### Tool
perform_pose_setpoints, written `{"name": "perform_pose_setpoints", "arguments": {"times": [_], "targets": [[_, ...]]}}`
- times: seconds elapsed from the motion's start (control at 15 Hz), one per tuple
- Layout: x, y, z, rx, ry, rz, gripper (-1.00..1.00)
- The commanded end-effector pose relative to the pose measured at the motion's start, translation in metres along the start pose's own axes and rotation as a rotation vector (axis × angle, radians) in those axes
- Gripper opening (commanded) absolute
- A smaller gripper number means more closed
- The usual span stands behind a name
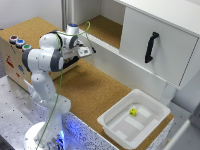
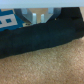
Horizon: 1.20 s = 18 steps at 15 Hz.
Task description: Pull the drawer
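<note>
White drawer, black handle

Cork-topped table with a tub on it
A white plastic tub (a small yellow item inside) sits near the edge.

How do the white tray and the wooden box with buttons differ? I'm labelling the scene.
The white tray is shallow, open-topped plastic, while the wooden box is tall, closed and brown. The tray holds a small yellow object; the box carries coloured buttons on top. The tray sits toward the exterior view's right, the box at its left. Both rest on the cork surface.
</note>
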<state>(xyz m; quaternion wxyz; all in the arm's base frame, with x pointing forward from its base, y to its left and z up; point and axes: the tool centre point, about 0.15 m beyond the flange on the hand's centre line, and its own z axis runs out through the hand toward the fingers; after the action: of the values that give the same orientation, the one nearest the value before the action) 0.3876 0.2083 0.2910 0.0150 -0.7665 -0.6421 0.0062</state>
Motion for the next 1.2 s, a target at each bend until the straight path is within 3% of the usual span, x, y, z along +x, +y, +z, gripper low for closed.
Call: {"name": "perform_pose_setpoints", "arguments": {"times": [0.0, 0.53, 0.73, 0.8, 1.13], "targets": [[-0.036, 0.010, 0.006, -0.057, 0.030, -0.040, -1.00], [-0.062, 0.011, 0.009, -0.075, 0.002, 0.022, -1.00], [-0.052, 0.006, -0.002, -0.083, 0.041, 0.021, -1.00], [-0.047, 0.003, -0.009, -0.089, 0.056, 0.016, 1.00], [-0.039, -0.013, -0.066, -0.137, 0.106, -0.040, 1.00]]}}
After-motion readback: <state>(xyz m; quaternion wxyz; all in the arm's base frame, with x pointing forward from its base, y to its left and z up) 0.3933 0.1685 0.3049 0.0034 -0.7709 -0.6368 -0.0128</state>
